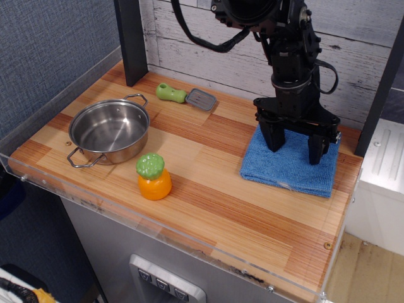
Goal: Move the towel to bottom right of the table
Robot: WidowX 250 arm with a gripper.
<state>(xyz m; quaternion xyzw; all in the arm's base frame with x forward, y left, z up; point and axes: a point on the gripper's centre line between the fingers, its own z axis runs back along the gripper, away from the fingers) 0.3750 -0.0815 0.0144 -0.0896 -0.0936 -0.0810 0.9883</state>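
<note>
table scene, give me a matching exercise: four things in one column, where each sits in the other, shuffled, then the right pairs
Things:
1. towel
2. steel pot
3. orange toy with green top
4. green-handled brush

Places:
A. near the back wall, centre
B. left side of the table
C. right side, under the open pincer
D. just in front of the pot, to its right

Pairs: 1-C, 2-B, 3-D, 4-A

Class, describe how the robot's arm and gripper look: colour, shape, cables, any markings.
The arm is black, built of chunky rounded segments, with black cables looping beside it. The gripper is also black, with a wide crossbar and two blocky fingers. No markings are visible.
</note>
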